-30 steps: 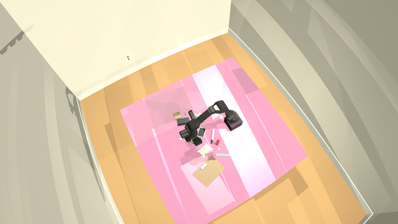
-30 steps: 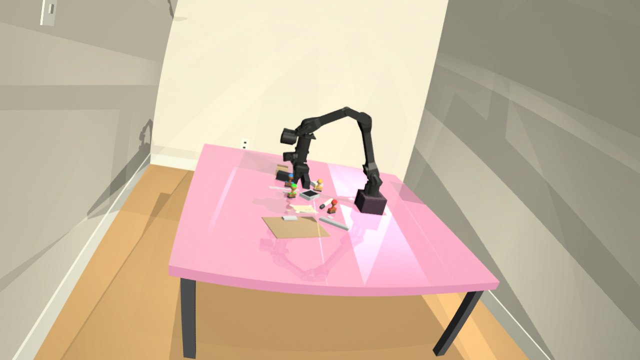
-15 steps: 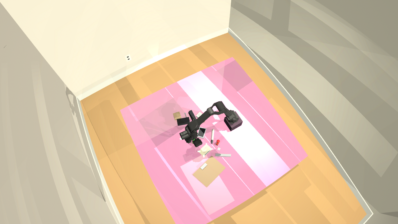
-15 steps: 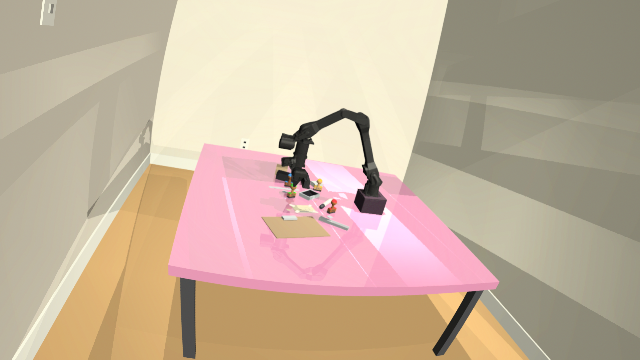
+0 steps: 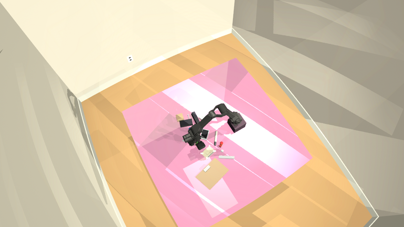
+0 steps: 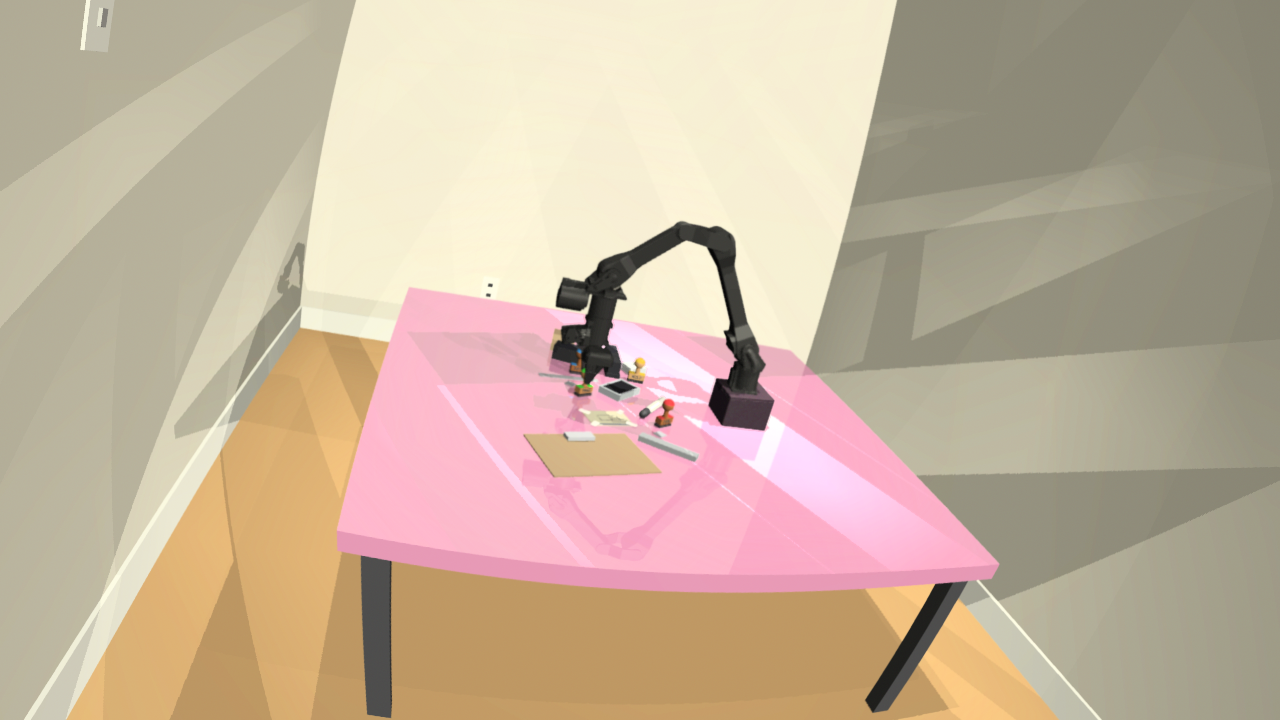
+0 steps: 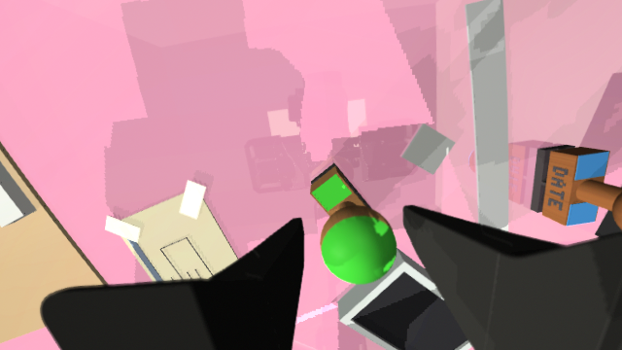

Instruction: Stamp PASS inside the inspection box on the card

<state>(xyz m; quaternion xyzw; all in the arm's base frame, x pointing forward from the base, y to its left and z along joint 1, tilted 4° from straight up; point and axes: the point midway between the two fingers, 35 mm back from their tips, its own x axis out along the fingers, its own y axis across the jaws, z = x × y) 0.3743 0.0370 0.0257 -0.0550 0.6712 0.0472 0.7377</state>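
My gripper is open, with its fingertips on either side of the green-knobbed stamp and apart from it in the wrist view. The stamp stands upright on the table; its lettering is not readable. The ink pad, dark in a pale case, lies beside it, partly behind the right finger in the wrist view. The cream card is held by white tabs at its corners. A printed box outline shows on it, partly hidden by the left finger.
A blue-knobbed DATE stamp stands beyond a grey strip. A red-knobbed stamp, a yellow-knobbed stamp, a marker, a pale bar, a tan board and a black block are around.
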